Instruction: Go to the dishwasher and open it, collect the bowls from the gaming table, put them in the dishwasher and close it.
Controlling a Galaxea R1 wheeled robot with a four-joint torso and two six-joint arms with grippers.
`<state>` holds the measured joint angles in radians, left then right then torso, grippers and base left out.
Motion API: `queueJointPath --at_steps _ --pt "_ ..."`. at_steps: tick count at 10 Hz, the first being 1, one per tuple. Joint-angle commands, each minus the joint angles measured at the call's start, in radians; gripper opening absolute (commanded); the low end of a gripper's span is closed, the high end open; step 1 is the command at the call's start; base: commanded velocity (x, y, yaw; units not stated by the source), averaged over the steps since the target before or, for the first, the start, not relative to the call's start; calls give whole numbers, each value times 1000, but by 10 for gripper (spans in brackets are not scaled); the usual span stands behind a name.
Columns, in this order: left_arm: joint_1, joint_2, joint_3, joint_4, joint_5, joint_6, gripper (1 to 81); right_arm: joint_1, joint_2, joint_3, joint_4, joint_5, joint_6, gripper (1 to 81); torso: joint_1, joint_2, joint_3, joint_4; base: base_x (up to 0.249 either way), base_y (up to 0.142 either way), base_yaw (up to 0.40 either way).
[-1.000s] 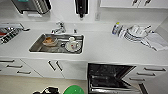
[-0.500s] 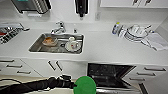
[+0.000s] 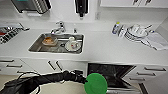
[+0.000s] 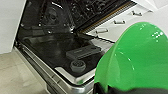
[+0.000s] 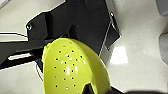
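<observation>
A bright translucent green plastic bowl [image 3: 95,83] is being gripped, apparently at its rim, by the left gripper [image 3: 85,80] above the open dark-racked dishwasher [image 3: 110,74], beyond which a steel sink [image 3: 37,45] is being shown, while the right gripper's [image 5: 87,89] finger state cannot be told beside a perforated yellow-green bowl [image 5: 72,67].

Green bowl [image 3: 95,83] before open dishwasher [image 3: 112,75]

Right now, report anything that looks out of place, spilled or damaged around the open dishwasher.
Nothing stands out. The open steel-fronted dishwasher has its door down, no spill showing; used dishes sit in the steel sink. The bright green plastic bowl and perforated yellow-green bowl look intact.
</observation>
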<state>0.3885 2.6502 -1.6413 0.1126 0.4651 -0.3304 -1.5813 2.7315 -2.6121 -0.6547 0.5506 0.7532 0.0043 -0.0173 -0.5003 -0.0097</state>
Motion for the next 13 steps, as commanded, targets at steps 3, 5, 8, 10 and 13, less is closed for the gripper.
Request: queueJointPath --at_steps 3,5,8,10,13 --pt "-251 151 -66 -25 135 -38 10 -6 -22 -8 -14 -28 2 10 0 0 0 0 0 0 0" --pt "-279 177 -63 -27 139 -62 10 -4 -22 -8 -14 -26 3 10 1 0 0 0 0 0 0" --pt "-289 186 -60 -27 139 -65 811 -3 -19 -8 -16 -24 3 10 1 0 0 0 0 0 0" --pt "-288 180 -51 -27 139 -70 811 0 -17 -8 -13 -11 3 10 1 0 0 0 0 0 0" --pt "-219 56 81 -7 139 -67 811 14 -56 -2 -26 106 72 10 1 0 0 0 0 0 0"
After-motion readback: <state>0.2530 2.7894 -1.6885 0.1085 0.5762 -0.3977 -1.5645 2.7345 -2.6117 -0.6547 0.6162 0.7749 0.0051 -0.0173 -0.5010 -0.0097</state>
